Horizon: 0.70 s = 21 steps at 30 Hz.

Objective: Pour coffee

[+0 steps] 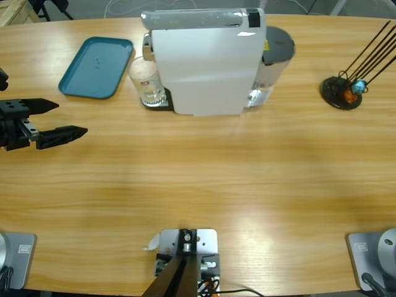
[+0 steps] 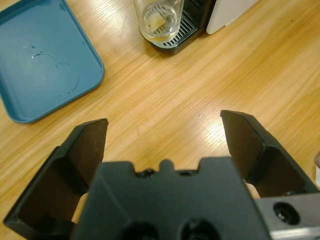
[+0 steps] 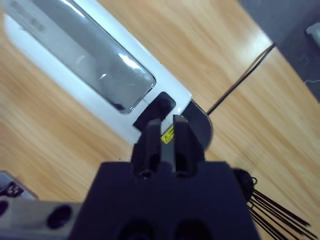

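L tool (image 1: pixel 65 117) agape — glass (image 2: pixel 159 20) apart

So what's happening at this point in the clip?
Nothing is being held. The left gripper hovers open over bare table, facing the glass, which stands on the drip tray of the white coffee machine with no coffee in it. The right gripper, jaws together, is above the machine's top. The teal tray lies beside the glass.

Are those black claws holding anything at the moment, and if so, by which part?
No, nothing is held. The left gripper is open over bare table, short of the glass. The right gripper is shut on nothing above the coffee machine.
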Tool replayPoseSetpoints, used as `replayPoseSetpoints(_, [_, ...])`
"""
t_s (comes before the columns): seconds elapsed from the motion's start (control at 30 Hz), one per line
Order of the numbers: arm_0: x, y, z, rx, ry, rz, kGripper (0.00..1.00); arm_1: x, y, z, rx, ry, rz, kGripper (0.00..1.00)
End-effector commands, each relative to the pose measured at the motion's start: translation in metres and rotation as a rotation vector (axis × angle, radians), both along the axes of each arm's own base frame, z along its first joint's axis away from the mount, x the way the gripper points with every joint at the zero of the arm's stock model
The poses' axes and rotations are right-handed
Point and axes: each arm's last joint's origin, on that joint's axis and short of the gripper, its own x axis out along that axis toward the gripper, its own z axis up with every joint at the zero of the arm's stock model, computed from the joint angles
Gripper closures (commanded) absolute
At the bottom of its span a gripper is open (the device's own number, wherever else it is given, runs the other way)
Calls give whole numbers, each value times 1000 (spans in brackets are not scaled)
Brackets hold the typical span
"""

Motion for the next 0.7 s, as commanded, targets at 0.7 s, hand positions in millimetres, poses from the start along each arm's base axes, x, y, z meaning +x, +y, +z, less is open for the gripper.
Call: replayPoseSetpoints(0.7, [-7, 3, -7, -30, -4, -6, 0, -186, -120, -102, 290, -25, 74, 0])
